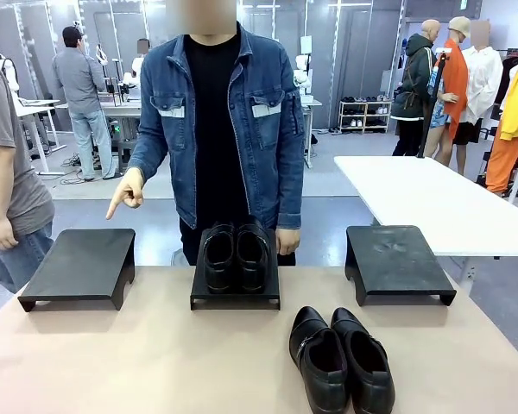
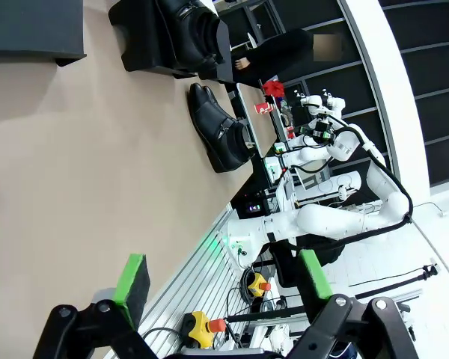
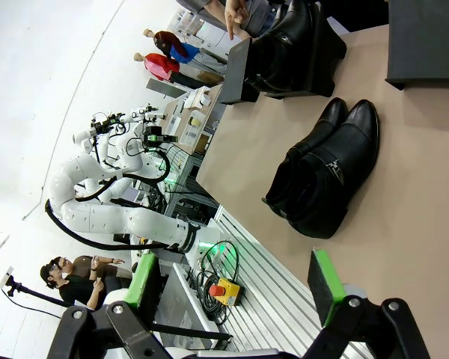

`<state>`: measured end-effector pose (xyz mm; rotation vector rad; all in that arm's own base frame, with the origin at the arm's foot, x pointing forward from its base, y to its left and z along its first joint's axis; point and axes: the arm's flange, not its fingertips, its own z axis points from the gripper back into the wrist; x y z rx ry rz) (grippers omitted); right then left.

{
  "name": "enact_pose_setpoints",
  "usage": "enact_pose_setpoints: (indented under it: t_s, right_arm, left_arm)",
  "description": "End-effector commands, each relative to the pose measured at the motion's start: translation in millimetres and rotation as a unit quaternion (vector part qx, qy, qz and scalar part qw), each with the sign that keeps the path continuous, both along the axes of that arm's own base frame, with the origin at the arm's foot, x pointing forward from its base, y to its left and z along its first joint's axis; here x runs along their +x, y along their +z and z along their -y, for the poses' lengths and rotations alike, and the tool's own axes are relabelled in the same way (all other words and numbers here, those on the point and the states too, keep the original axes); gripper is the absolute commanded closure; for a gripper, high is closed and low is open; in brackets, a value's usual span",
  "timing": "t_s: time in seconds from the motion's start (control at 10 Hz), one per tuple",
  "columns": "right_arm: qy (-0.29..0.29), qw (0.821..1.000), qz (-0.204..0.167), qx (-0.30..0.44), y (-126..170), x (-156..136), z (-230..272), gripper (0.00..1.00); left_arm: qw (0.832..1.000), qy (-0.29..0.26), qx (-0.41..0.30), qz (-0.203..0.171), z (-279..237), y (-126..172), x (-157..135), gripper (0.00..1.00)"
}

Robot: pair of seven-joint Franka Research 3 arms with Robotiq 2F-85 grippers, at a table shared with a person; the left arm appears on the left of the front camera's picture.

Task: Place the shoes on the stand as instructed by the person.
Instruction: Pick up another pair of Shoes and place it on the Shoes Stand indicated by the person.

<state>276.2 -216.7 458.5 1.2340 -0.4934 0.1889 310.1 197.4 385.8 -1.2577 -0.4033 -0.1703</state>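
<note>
Strap shoes (image 1: 341, 358) on table (image 1: 112, 362); slip-ons (image 1: 235, 256) on middle stand (image 1: 235, 298); hand (image 1: 129, 193) points toward left stand (image 1: 78, 263); both jaws wide, empty.

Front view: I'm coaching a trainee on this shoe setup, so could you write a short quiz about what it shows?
1. True or false: the nearer shoes rest on a stand.
2. Fill in: ___ of the three black stands are empty.
3. The person's hand points down toward: A) the left stand B) the middle stand C) the nearer shoes.

Key:
1. False; they lie on the table.
2. Two: the left stand and the right stand. The middle stand holds the other shoes.
3. A.
</note>
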Motion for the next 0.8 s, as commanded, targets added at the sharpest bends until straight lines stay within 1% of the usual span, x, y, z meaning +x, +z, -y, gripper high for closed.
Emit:
enact_pose_setpoints:
  t_s: [0.0,0.5,0.6,0.7]
  right_arm:
    - [0.002,1.0,0.008,0.001,1.8,-0.6,1.2,0.0]
    - [0.002,1.0,0.008,0.001,1.8,-0.6,1.2,0.0]
    - [0.002,1.0,0.008,0.001,1.8,-0.6,1.2,0.0]
    - [0.002,1.0,0.008,0.001,1.8,-0.6,1.2,0.0]
  left_arm:
    - [1.0,-0.01,0.005,0.005,-0.7,3.0,-4.6,0.0]
    - [1.0,-0.01,0.005,0.005,-0.7,3.0,-4.6,0.0]
    - [1.0,0.0,0.0,0.0,0.1,0.0,0.0,0.0]
    - [1.0,-0.014,0.014,0.012,10.8,12.7,5.7,0.0]
